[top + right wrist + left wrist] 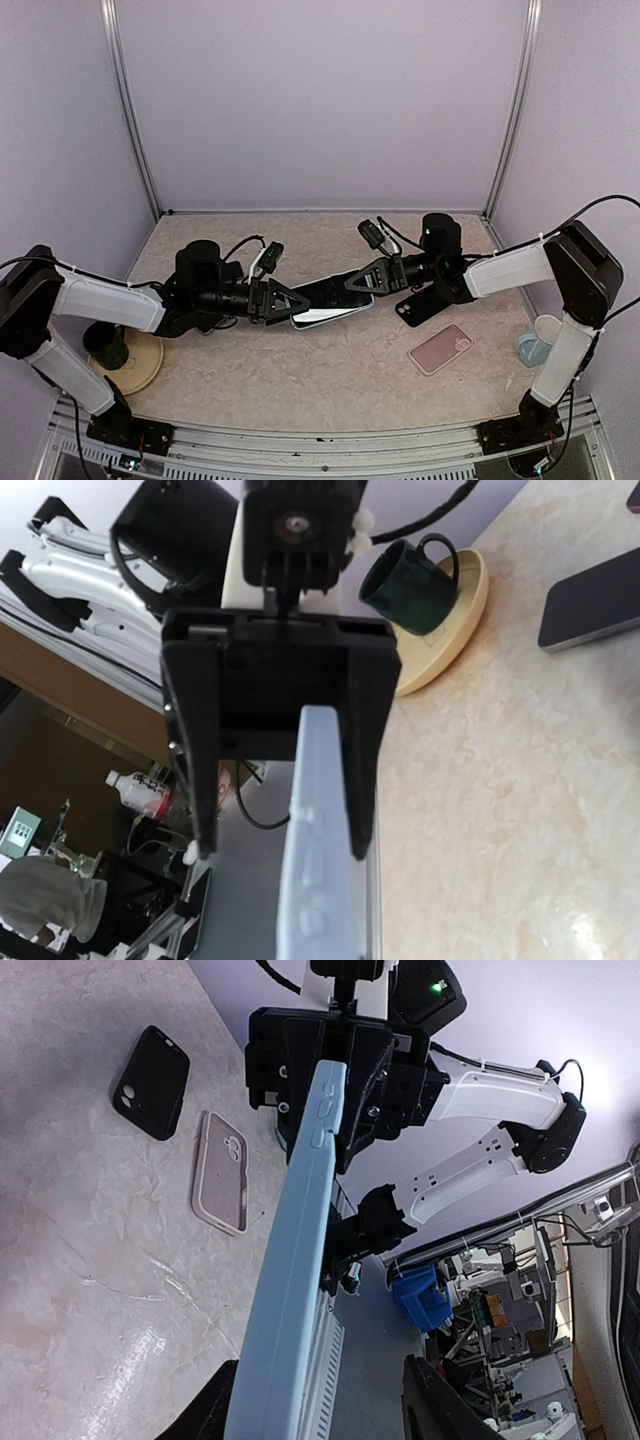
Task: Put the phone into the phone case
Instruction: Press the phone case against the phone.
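Observation:
A light-blue phone case (330, 303) hangs level above the table's middle, dark on top with a pale rim. My right gripper (362, 282) is shut on its right end, and the left wrist view shows that gripper (322, 1140) clamped on the case's (300, 1260) far end. My left gripper (298, 303) is open around the other end. The case (320, 880) lies against one of its fingers (365, 760), with a wide gap to the other. A dark phone (595, 600) lies flat on the table. I cannot pick it out in the top view.
A black case (425, 305) and a pink case (440, 350) lie on the table to the right. A dark green mug (105, 345) sits on a cream saucer (145, 365) at the near left. A pale cup (540, 340) stands by the right arm's base.

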Controlling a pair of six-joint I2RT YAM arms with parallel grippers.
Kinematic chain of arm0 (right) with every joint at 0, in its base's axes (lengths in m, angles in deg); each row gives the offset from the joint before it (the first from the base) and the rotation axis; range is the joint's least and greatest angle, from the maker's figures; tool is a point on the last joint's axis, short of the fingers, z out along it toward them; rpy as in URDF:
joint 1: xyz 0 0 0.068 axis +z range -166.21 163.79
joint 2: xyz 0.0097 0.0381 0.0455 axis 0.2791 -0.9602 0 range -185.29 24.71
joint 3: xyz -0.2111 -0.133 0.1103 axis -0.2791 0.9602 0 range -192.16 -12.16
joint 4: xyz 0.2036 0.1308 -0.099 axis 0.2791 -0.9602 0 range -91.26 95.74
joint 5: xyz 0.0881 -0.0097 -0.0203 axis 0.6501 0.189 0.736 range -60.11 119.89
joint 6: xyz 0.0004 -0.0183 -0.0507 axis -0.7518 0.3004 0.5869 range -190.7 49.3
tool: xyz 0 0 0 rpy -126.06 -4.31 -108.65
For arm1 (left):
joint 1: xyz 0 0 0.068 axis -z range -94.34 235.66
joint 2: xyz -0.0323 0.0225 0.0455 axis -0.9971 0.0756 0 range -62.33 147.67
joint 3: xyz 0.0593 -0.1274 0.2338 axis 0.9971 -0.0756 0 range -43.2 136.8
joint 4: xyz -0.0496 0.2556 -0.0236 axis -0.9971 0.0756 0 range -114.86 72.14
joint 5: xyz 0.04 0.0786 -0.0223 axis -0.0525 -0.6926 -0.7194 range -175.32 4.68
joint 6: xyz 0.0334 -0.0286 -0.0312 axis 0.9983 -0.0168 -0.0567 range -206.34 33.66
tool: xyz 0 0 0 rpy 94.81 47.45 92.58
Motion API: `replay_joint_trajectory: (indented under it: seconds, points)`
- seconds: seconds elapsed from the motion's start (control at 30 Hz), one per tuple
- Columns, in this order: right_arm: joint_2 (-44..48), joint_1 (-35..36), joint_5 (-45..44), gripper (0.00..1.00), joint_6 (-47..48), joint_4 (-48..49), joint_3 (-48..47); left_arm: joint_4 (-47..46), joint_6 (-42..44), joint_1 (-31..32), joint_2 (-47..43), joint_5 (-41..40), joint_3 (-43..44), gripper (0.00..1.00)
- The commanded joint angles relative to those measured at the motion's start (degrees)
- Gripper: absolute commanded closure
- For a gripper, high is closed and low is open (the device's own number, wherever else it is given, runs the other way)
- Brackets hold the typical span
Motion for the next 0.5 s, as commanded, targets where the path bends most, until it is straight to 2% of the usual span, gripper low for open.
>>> replay_joint_trajectory:
  seconds: [0.0, 0.1, 0.3, 0.4, 0.47]
  points:
    - [2.6, -0.8, -2.4, 1.00, -0.2, 3.5, -0.2, -2.9, -0.6, 0.6, 0.7, 1.8, -0.4, 0.52]
    - [2.7, -1.2, -2.9, 1.00, -0.3, 3.4, -0.1, -3.8, -1.0, 0.7, 1.1, 2.2, -0.3, 0.56]
    - [3.6, -2.4, -4.7, 1.00, -0.5, 3.4, 0.7, -5.0, -1.7, 0.8, 1.5, 2.6, -0.2, 0.59]
    - [3.7, -2.6, -4.8, 1.00, -0.6, 3.2, 0.5, -5.0, -1.8, 0.8, 1.7, 2.7, -0.1, 0.65]
    - [3.7, -2.6, -5.1, 1.00, -0.4, 2.7, 0.4, -5.0, -1.9, 0.9, 1.7, 2.8, 0.0, 0.76]
